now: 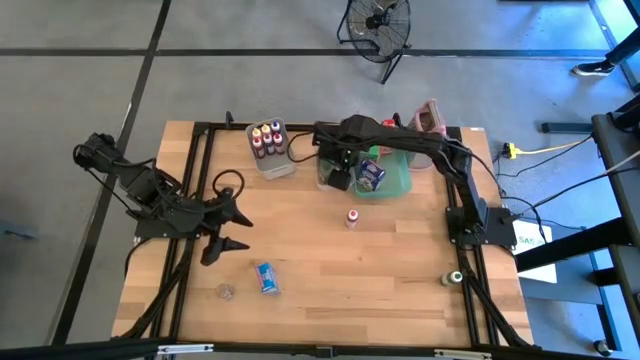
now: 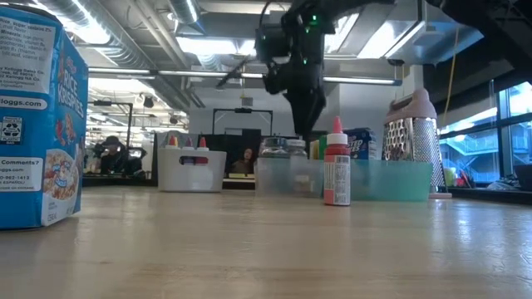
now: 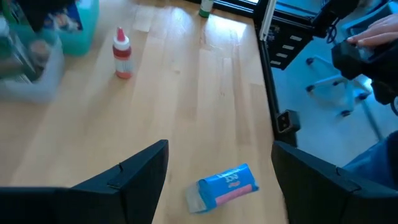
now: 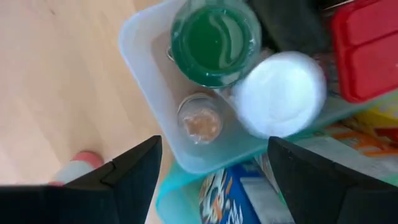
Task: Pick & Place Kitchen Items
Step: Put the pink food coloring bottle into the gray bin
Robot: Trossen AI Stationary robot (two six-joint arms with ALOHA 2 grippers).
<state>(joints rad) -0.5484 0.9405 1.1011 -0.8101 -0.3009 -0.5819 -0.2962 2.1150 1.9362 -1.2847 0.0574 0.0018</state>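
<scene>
My right gripper (image 4: pixel 214 180) hangs open, pointing down, over a clear bin (image 4: pixel 140 56) at the table's far middle. In that bin stand a green-lidded jar (image 4: pixel 214 40), a white-lidded jar (image 4: pixel 280 93) and a small jar of brownish stuff (image 4: pixel 200 121). The gripper (image 2: pixel 299 91) is clear of them. My left gripper (image 3: pixel 217 168) waits open at the table's left, above a blue cereal box that stands upright on the wood. A small red-capped bottle (image 1: pixel 352 217) stands upright mid-table.
A teal tray (image 1: pixel 400 185) with a blue box (image 4: pixel 230 193) adjoins the clear bin. Another clear bin (image 1: pixel 268 145) holds several small bottles. A grey grater with a pink rim (image 2: pixel 413 137) stands far right. A tiny jar (image 1: pixel 225 291) and a small item (image 1: pixel 453 278) sit near the front. A person's hand (image 3: pixel 379 34) shows beyond the table.
</scene>
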